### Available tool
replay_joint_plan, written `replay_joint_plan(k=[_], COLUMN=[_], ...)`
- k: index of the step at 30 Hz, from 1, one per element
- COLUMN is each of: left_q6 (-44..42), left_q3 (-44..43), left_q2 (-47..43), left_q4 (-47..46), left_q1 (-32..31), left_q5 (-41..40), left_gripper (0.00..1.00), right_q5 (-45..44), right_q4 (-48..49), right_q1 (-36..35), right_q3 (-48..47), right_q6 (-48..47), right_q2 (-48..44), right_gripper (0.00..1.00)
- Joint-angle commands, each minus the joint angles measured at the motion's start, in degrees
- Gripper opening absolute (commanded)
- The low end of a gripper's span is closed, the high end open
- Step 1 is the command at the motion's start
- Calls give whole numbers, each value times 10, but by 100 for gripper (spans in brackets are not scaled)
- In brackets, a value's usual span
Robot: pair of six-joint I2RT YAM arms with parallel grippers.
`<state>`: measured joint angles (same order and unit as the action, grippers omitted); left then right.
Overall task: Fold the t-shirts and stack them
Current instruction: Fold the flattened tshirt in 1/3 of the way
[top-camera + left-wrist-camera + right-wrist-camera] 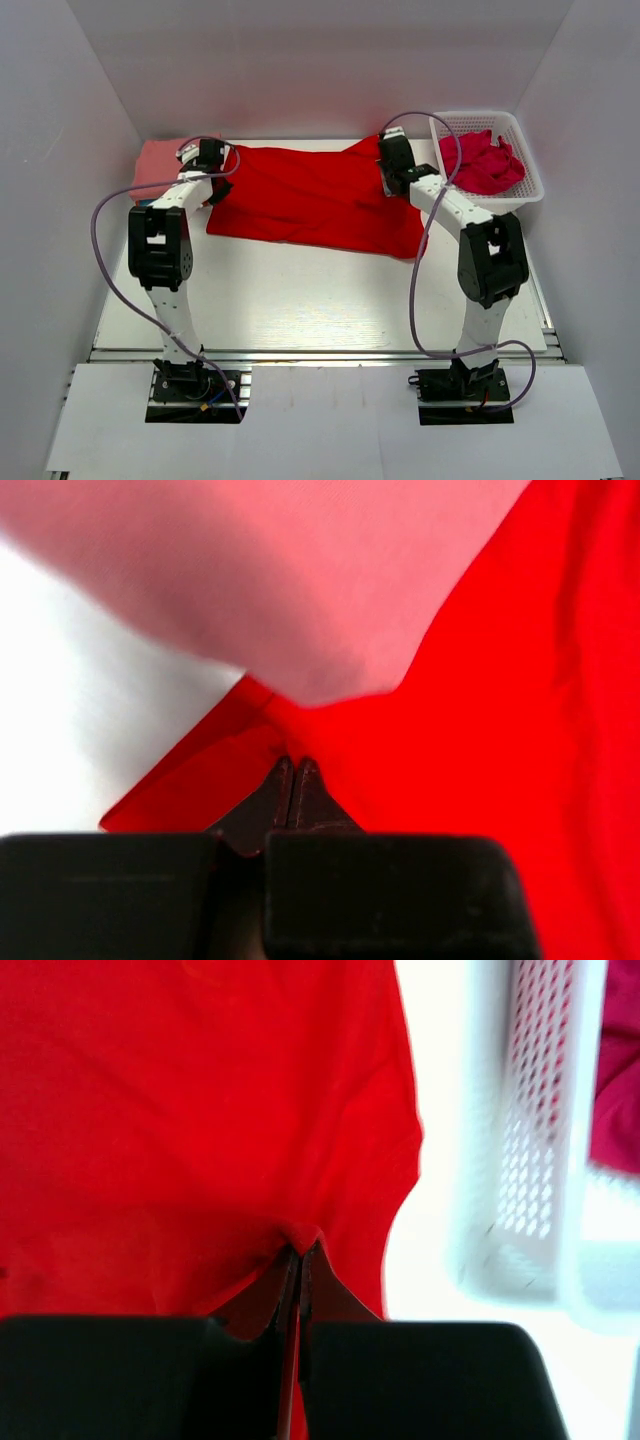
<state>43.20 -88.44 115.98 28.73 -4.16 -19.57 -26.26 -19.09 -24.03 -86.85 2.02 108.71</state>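
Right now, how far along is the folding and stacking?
Done: a salmon-pink shirt lies seemingly folded at the far left. In hand: the left gripper and right gripper each pinch the red t-shirt, spread out, unfolded. Left: folding it, plus the crimson-pink shirt bunched in the basket.

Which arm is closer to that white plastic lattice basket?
Right. The right fingers pinch the bright red t-shirt beside the white lattice basket; the left fingers grip the shirt's opposite end.

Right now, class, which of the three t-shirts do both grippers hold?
The bright red t-shirt spread mid-table: the left gripper and right gripper each pinch it. The salmon-pink t-shirt lies free far left; the crimson-pink t-shirt sits in the basket.
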Motion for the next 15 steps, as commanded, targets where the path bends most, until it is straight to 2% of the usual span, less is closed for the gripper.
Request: replay_joint_plan(k=[1, 4, 13, 14, 15], left_q6=[-22, -29, -29, -29, -29], left_q3=[-48, -65, -99, -99, -99], left_q2=[16, 41, 65, 65, 65], left_q4=[8, 8, 27, 21, 14], left_q1=[5, 5, 5, 5, 5], left_q5=[4, 16, 1, 1, 1], left_gripper=[0, 0, 0, 27, 43], right_q5=[7, 47, 68, 61, 55], right_q4=[21, 26, 9, 19, 22], right_q1=[13, 23, 51, 53, 54], right_q3=[-49, -81, -218, -227, -240], right_q6=[-81, -118, -153, -147, -146], right_q2=[26, 55, 173, 191, 197], right_gripper=[0, 0, 0, 1, 18])
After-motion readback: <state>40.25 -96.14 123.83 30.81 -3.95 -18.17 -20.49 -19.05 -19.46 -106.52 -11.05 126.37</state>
